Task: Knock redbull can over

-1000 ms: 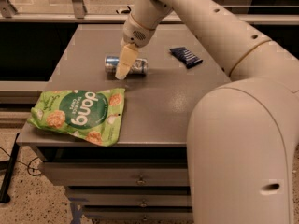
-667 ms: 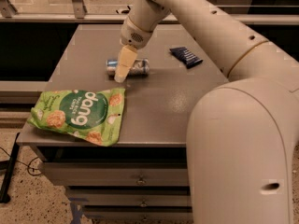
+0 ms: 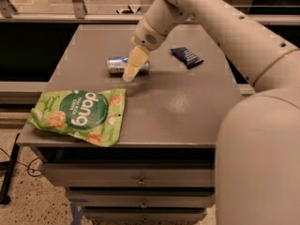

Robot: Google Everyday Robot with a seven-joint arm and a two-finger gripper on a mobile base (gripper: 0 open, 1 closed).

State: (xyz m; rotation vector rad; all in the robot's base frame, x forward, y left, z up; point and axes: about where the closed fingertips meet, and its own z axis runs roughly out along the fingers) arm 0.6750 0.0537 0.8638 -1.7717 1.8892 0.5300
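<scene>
Lying toppled at upper centre, the can [image 3: 115,63] could roll off the table [image 3: 187,102] if the gripper [image 3: 128,76], jaws open, shoved it.

The middle of the redbull can [image 3: 115,63] is covered by the gripper [image 3: 127,77], which is held just in front of it; only the can's left end and a sliver of its right end are seen. The print on the dark-blue packet [image 3: 186,56], right of the can, is too small to be read. The small print on the green Dang snack bag [image 3: 79,114], in front of the can, cannot be made out. The robot arm [image 3: 211,18], above the can, is cut off by the top edge.
</scene>
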